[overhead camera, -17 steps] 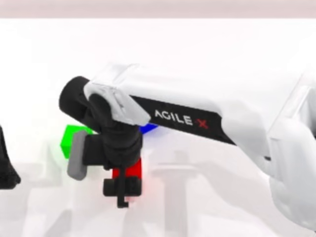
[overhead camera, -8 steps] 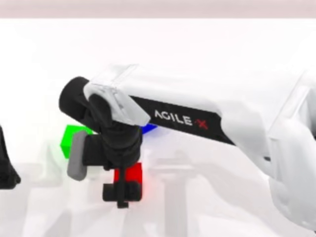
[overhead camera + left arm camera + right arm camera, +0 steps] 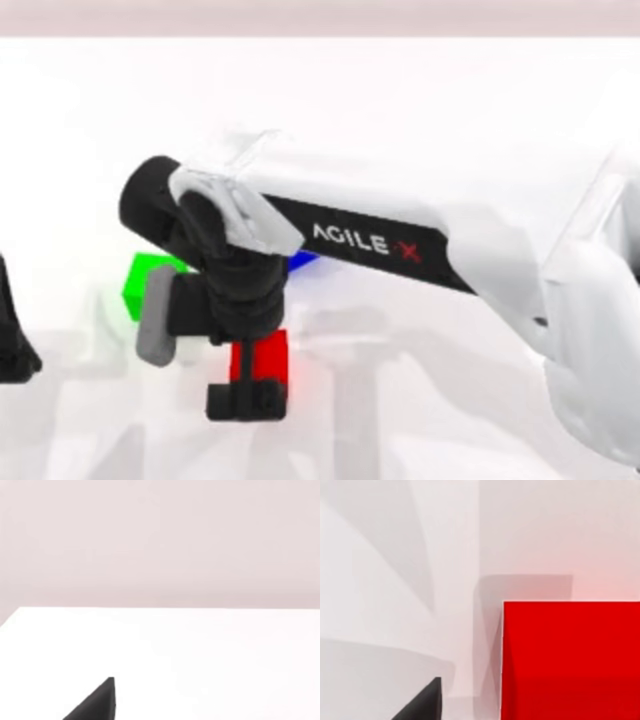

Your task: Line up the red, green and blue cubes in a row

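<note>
The red cube (image 3: 260, 358) rests on the white table, partly under my right gripper (image 3: 246, 402), which hangs over its near side. In the right wrist view the red cube (image 3: 570, 660) looms close, and one dark fingertip (image 3: 427, 700) stands apart from its side, so the gripper is open. The green cube (image 3: 145, 280) sits to the left, half hidden by the right wrist. Only a sliver of the blue cube (image 3: 303, 260) shows from under the right forearm. My left gripper (image 3: 12, 345) is parked at the left edge.
The right arm's white forearm (image 3: 420, 240) crosses the table from the right and hides its middle. The left wrist view shows bare white table (image 3: 200, 655), its far edge and one fingertip (image 3: 100, 702).
The right gripper's dark finger part has shifted a little nearer, toward the red cube's near edge. The three cubes have not moved.
</note>
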Tool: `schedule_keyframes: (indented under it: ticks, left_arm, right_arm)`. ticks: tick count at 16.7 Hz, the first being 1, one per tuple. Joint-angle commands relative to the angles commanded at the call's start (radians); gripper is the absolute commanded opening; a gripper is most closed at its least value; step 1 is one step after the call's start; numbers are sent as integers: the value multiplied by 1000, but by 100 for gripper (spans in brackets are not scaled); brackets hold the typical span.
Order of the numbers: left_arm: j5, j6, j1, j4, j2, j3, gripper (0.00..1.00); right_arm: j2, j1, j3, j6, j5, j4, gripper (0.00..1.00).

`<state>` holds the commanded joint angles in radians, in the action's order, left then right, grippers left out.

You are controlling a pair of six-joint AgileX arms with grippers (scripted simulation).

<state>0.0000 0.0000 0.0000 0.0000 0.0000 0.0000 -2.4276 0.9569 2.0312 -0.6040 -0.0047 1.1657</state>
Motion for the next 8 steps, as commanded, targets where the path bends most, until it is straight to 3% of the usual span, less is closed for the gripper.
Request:
schedule_keyframes:
  ticks: [4, 8]
  left_arm:
    - [0, 0, 0, 0, 0, 0, 100]
    - [0, 0, 0, 0, 0, 0, 100]
  right_arm:
    - [-1, 1, 42, -2, 0, 42, 100]
    - [5, 4, 194, -2, 0, 206, 100]
